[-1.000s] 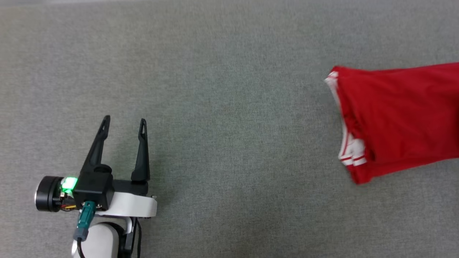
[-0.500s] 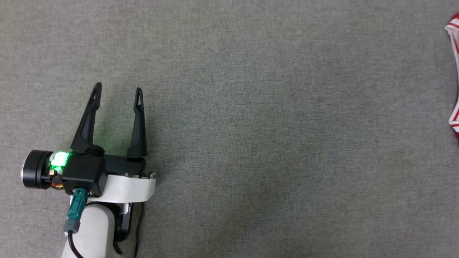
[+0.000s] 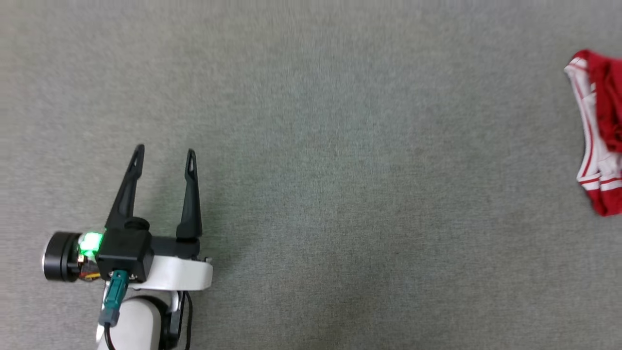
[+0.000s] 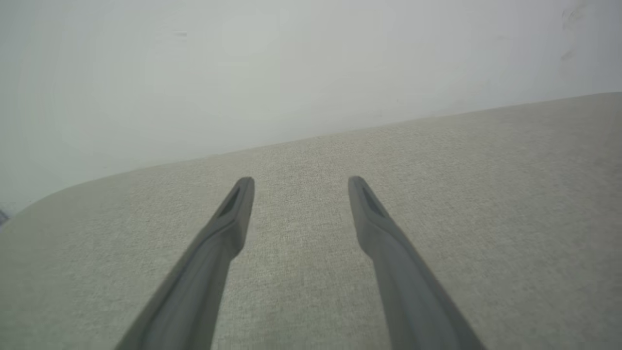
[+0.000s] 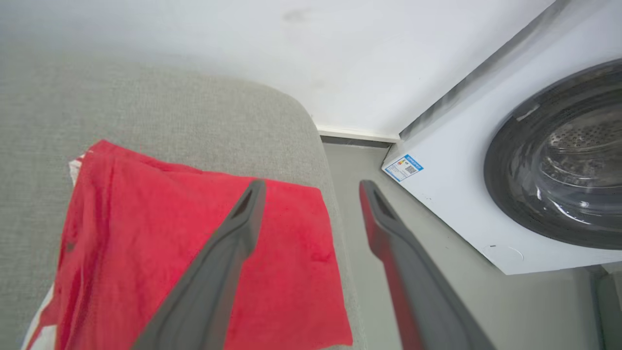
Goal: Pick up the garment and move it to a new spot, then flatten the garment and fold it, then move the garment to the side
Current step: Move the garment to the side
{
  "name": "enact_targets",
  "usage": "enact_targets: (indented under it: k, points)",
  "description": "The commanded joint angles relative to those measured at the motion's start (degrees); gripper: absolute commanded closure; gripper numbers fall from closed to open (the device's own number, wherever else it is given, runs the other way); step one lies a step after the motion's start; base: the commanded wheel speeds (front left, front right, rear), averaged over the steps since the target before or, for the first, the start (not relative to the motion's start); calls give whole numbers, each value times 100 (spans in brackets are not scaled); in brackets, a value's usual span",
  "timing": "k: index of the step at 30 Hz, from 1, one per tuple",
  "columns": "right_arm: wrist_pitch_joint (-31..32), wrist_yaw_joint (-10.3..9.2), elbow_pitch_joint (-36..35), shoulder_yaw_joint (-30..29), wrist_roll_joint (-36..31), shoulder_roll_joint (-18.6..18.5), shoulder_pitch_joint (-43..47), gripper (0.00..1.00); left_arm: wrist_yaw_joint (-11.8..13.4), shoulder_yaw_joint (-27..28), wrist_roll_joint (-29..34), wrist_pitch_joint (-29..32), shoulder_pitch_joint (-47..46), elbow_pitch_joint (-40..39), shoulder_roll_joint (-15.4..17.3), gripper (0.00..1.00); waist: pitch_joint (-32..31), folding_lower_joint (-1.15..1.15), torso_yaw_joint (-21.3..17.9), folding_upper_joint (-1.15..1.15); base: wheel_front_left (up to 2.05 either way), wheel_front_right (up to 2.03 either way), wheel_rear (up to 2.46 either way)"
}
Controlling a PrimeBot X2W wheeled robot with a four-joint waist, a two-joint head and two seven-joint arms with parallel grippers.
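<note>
**Moved aside: garment (image 3: 602, 121) now at the far right, released**

Since a second ago it has gone from mid-right to the right edge of the head view. The left gripper (image 3: 165, 149) hovers wide open and empty over the grey surface (image 3: 340, 170). The folded red cloth lies at that surface's right end. Above it, the right gripper (image 5: 312, 183) stands open, holding nothing. The move aside looks finished.

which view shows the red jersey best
The right wrist view: the garment lies near the grey surface's edge, its red cloth large in frame. The head view catches its striped trim at the right border. The left wrist view faces the wall.
</note>
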Motion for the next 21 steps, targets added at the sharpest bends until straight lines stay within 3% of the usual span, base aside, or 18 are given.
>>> enact_targets:
  k: [1,6,13,21]
  points:
    - [-256,-9,-147,-30,-46,102,147,0,31,24,-47,-13,111,14,-1,0,-364,0,27,0,0,0,0]
    - [-1161,-9,-841,-47,-123,565,414,0,53,76,-104,-13,376,87,-31,0,-744,0,73,0,0,0,0]
    - [-2163,-10,-1880,184,-364,1566,944,0,31,130,-146,-13,664,202,-79,0,-1250,0,204,0,0,0,0]
    - [-3102,-9,-2322,788,-514,2467,1673,0,-18,160,-159,-13,878,364,-112,0,-1656,0,379,0,0,0,0]
